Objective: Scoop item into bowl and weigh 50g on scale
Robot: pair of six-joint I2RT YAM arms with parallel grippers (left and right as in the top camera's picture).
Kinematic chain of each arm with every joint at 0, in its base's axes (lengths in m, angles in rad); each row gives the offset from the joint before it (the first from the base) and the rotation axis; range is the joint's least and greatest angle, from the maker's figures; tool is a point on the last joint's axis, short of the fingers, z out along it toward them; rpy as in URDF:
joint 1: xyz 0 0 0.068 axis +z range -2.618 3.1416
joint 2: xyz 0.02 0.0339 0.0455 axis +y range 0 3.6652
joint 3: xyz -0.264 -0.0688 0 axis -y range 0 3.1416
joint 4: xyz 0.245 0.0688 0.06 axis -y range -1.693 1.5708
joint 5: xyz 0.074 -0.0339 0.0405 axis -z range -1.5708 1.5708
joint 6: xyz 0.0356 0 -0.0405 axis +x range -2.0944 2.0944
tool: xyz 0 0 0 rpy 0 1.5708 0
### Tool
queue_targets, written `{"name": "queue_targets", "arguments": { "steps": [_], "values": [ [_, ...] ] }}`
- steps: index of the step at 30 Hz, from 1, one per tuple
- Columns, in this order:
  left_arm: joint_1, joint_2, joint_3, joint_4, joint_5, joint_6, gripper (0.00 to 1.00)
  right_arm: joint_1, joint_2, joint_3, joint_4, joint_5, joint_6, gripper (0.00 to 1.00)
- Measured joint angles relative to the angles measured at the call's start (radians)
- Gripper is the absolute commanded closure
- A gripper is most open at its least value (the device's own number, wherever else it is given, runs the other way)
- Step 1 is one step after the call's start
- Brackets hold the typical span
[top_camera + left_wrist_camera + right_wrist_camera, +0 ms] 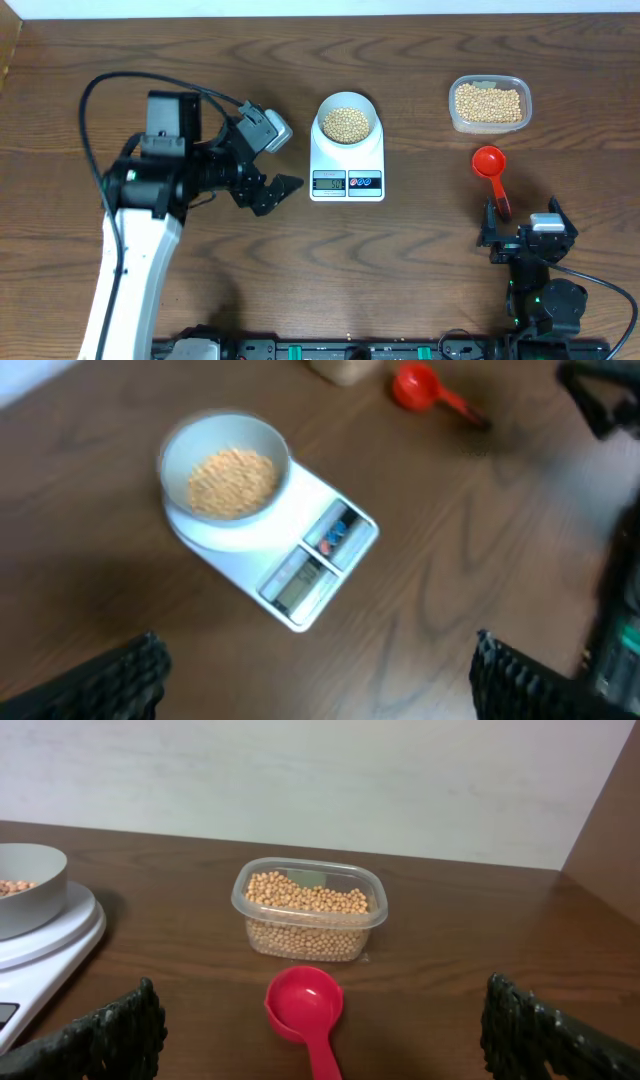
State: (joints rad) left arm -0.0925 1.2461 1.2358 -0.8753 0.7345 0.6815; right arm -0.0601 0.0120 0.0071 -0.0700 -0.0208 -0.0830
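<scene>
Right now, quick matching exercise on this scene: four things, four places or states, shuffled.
1 bowl
2 red scoop
3 clear tub
4 left hand

A empty, lying on the table
B open, holding nothing
C sitting on the scale
D next to the red scoop, holding beans

Pairs: 1-C, 2-A, 3-D, 4-B

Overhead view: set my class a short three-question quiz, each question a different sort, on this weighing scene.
1. True or false: the small round white bowl of tan beans stands on the flat white digital scale.
2. The red plastic scoop lies: A loose beside the clear rectangular plastic tub; B inside that tub; C in the bowl.
3. Fill in: the left gripper and right gripper are both ____.
Key: 1 true; 2 A; 3 open.
</scene>
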Motion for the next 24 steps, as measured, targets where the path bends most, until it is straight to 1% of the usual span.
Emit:
{"name": "queue_targets", "arguments": {
  "steps": [2,4,7,12,17,24],
  "values": [
    [0.0,-0.049,-0.039,0.059,-0.001,-0.071,0.02,-0.001,0.0,0.0,0.0,0.001,0.0,0.01],
    [0.0,-0.124,-0.12,0.176,-0.012,-0.177,0.02,-0.002,0.0,0.0,0.0,0.003,0.0,0.01],
    [0.0,-0.219,-0.234,0.313,-0.03,-0.291,0.02,-0.002,0.0,0.0,0.0,0.003,0.0,0.01],
    [0.0,-0.435,-0.465,0.462,-0.047,-0.451,0.02,-0.002,0.0,0.0,0.0,0.004,0.0,0.01],
    [0.011,-0.669,-0.664,0.544,-0.066,-0.594,0.02,-0.002,0.0,0.0,0.0,0.007,0.0,0.01],
    [0.026,-0.857,-0.809,0.574,-0.163,-0.719,0.02,-0.002,0.0,0.0,-0.001,0.01,0.0,0.01]
  ]
}}
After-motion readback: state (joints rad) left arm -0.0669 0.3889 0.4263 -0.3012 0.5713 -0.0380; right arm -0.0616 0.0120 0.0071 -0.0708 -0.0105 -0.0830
